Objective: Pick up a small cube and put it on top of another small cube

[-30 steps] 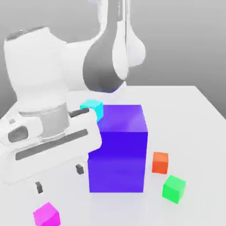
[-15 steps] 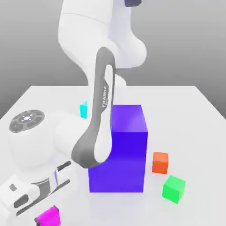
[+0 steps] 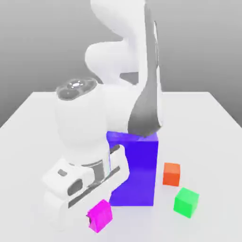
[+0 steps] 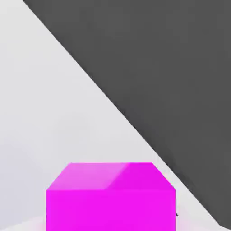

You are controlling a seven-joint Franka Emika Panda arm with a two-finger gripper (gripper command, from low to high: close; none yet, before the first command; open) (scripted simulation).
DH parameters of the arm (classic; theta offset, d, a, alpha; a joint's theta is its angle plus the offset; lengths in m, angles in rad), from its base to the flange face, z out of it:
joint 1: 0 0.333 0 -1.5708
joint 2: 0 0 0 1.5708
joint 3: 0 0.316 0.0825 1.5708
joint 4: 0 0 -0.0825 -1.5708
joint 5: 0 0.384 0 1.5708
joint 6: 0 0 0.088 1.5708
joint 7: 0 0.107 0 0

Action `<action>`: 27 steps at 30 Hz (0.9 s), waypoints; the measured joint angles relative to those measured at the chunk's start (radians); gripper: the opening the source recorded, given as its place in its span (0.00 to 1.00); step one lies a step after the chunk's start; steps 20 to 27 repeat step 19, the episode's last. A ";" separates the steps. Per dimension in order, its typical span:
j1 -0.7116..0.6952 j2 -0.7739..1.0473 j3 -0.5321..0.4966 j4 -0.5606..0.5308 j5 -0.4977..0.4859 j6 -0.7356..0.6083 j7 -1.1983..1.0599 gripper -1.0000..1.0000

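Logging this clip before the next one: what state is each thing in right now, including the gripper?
Gripper: shut on the pink cube.
Pink cube: held between the fingers at the table's front; whether it has left the surface I cannot tell.
Big blue block: upright on the table, partly behind the arm.
Orange cube: resting on the table, untouched.
Green cube: resting on the table, untouched.

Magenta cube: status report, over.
Gripper shut on magenta cube, near table's front edge. Big blue block right behind it. Orange cube and green cube beyond.

gripper (image 3: 97, 218) clamping magenta cube (image 3: 100, 215) (tilted) — beside blue-violet block (image 3: 137, 170)
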 joint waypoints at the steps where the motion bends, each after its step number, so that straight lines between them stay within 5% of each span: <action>1: 0.029 -0.019 0.011 -0.018 -0.017 -0.001 0.034 0.00; 11: 0.316 -0.192 0.138 -0.201 -0.244 0.027 0.376 0.00; 16: 0.284 -0.035 0.148 -0.206 -0.196 0.179 0.342 0.00; 17: 0.281 -0.016 0.152 -0.205 -0.189 0.196 0.337 1.00; 27: 0.281 -0.016 0.152 -0.205 -0.189 0.196 0.337 1.00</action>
